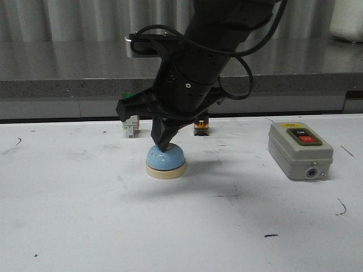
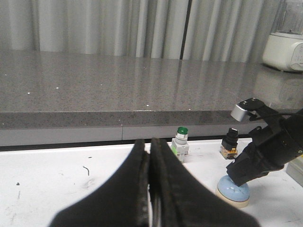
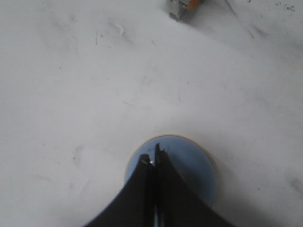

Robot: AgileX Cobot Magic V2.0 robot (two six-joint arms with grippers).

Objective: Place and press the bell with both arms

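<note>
Light-blue bell (image 1: 165, 161): dome on a cream base, standing upright on the white tabletop (image 1: 85, 221), near the middle and left of the grey switch box.
Right gripper (image 1: 164, 146): fingers pressed together, tips down on the very top of the bell's dome; the button itself is partly visible beside them. In the right wrist view the closed tips (image 3: 153, 158) lie over the blue dome (image 3: 189, 165).
Left gripper (image 2: 149, 163): fingers closed against each other with nothing between them, held well apart from the bell, which shows off to one side (image 2: 233, 193) under the right arm.
Right arm (image 1: 198, 68): bulky, black, leaning in from above and covering part of the two small push-button units behind the bell.
Push-button units: one with a green cap (image 2: 180, 143), one with a black knob (image 2: 231, 143), both by the tabletop's far edge.
Switch box (image 1: 299, 149): grey, red and black buttons on top, standing clear of the bell.
Behind: grey stone counter (image 2: 118, 90), pale curtain (image 2: 118, 26).
</note>
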